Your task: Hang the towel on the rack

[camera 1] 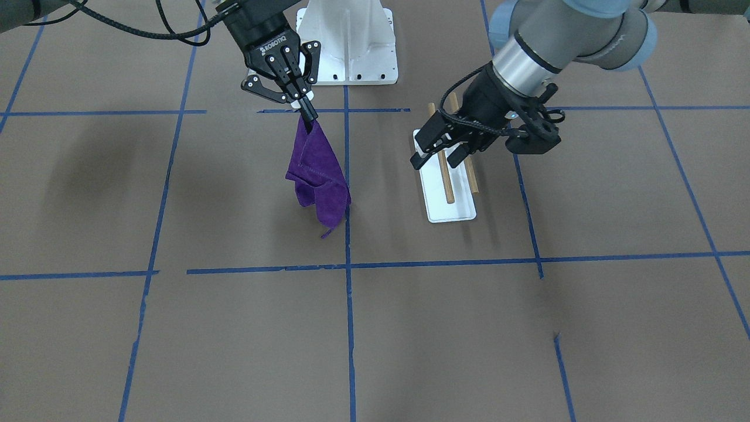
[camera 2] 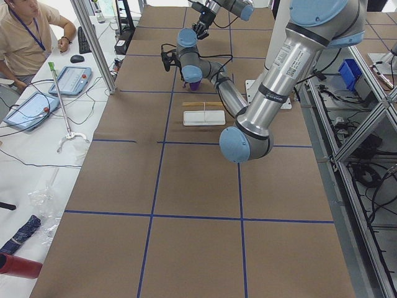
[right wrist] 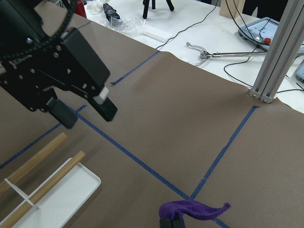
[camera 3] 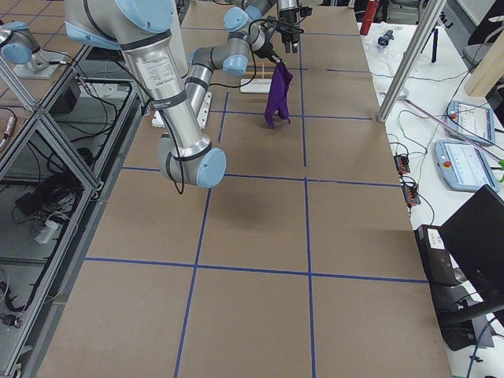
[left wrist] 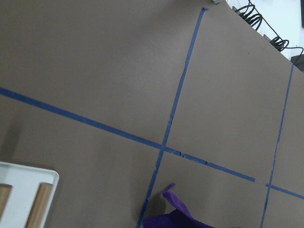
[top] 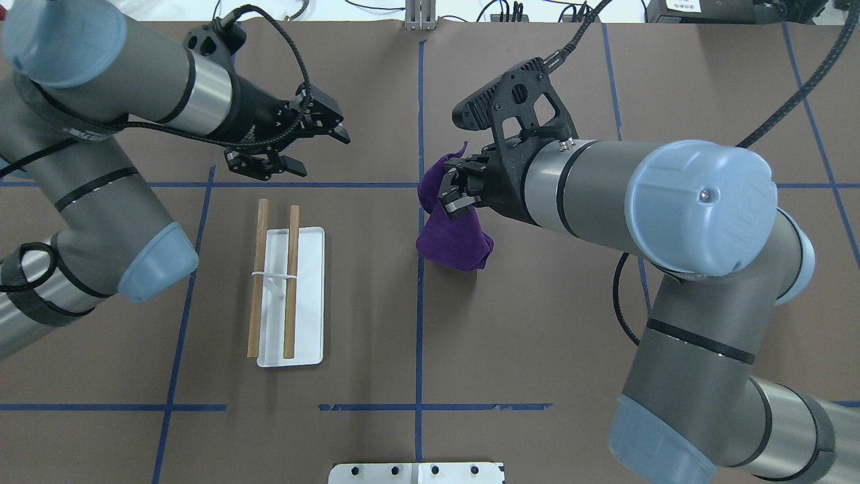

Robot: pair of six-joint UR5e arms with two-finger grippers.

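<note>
The brown table (camera 1: pixel 234 351), marked off with blue tape lines, carries the whole setup, and both arms reach over it. The right arm (top: pixel 672 195) stretches toward the centre line and the left arm (top: pixel 101 67) angles in from the other side. The rack (top: pixel 308 302) is a flat white base with two wooden dowels (top: pixel 290 282) held above it, running side by side along its length. It sits on the left arm's half, well apart from the towel. The purple towel (camera 1: pixel 319 176) hangs in the air near the centre tape line, drooping in loose folds from one pinched corner. Its lowest tip hangs clear of the table. The right gripper (camera 1: pixel 307 111) is clamped on that top corner, its fingers pressed together on the cloth. The left gripper (top: pixel 322 153) hovers near one end of the rack with its jaws spread, holding nothing. The towel looks light, soft and limp, so it will likely sag and swing from any single hold and should drape readily over a dowel. It could also bunch up. A second hold on a free corner or along the top hem would probably spread it flat before it is laid across the dowels.
</note>
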